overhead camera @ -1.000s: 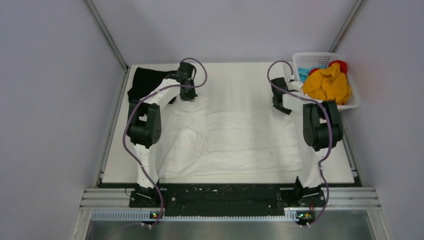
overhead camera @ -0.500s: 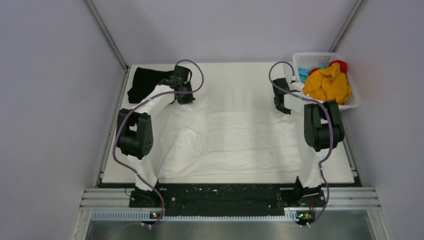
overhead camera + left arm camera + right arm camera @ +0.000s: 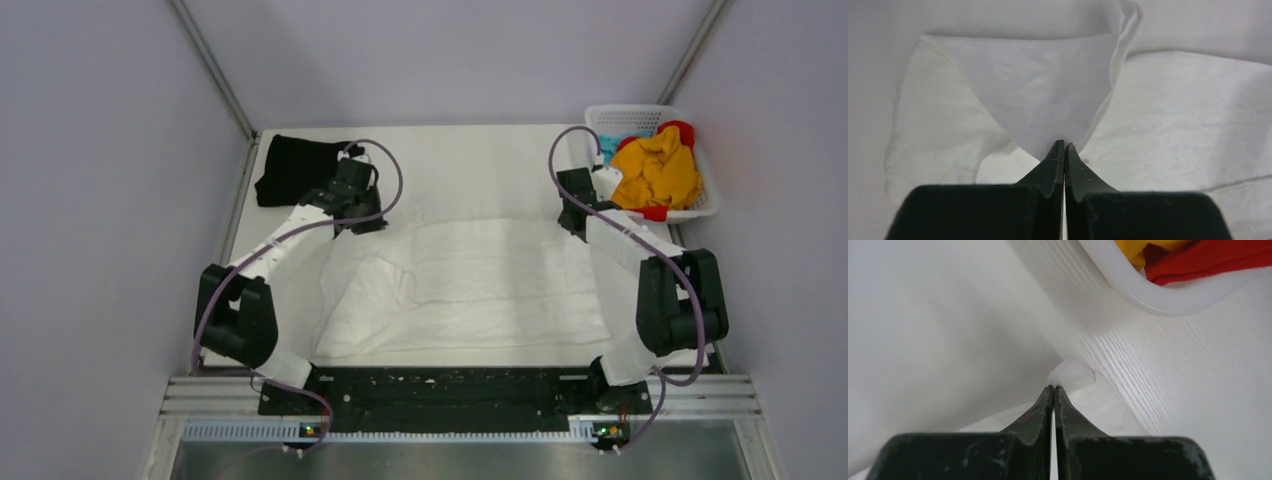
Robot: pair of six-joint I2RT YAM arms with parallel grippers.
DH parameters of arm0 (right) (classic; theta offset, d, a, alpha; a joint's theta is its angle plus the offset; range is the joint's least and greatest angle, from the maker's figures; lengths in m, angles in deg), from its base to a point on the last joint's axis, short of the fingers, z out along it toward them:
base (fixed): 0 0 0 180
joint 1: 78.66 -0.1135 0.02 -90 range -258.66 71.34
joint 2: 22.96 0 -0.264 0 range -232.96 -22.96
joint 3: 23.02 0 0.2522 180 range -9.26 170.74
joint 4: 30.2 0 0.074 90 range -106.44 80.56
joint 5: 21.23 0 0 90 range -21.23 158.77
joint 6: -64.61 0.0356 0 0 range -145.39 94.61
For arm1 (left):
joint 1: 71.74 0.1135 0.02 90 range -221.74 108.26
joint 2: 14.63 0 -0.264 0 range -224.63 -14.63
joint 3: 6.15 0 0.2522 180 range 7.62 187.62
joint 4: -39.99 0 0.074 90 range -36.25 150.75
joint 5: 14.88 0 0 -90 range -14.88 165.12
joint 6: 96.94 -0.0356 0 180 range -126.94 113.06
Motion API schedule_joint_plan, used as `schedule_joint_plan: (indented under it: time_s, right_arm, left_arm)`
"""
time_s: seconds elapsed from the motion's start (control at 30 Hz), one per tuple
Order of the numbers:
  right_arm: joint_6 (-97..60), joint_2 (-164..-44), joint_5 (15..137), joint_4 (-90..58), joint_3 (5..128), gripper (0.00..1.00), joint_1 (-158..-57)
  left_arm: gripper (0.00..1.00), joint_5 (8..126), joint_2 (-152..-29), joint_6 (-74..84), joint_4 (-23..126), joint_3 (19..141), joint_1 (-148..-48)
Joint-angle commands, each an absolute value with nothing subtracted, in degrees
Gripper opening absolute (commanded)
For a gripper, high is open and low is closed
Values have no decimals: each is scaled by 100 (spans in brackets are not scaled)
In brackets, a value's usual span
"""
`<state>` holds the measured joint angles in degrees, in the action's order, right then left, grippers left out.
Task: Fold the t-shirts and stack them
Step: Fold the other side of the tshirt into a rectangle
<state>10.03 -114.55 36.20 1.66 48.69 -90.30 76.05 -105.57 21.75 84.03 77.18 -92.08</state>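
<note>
The left hand (image 3: 1064,148) is closed on a lifted peak of the white t-shirt (image 3: 1048,95), and the right hand (image 3: 1053,389) is clamped on a far corner of it, near the basket (image 3: 1128,285). The cloth is judged light, limp and apt to slip, so it is best taken at corners or hems. It is spread, rumpled, across the bench (image 3: 480,150). The black t-shirt (image 3: 295,168) is folded at the far left.

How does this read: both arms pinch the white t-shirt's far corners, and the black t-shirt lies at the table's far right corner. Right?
Wrong side. The top external view shows the black t-shirt at the table's far left corner. The rest stands: both arms pinch the white t-shirt's far corners.
</note>
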Motion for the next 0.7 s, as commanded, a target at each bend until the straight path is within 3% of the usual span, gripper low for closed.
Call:
schedule_joint_plan:
  time_s: [0.0,0.23,0.67]
  right_arm:
    - [852,-10813,3828,74,4450,0,-9153]
    - [708,-10045,3845,370,4126,0,-9181]
    - [642,-9217,3898,839,3743,0,-9177]
  left_arm:
    - [0,7814,-9632,2452,8375,7158,-9544]
    - [0,8272,-8153,2822,8878,6290,-9940]
    - [0,8096,-6114,3491,9787,5111,-10235]
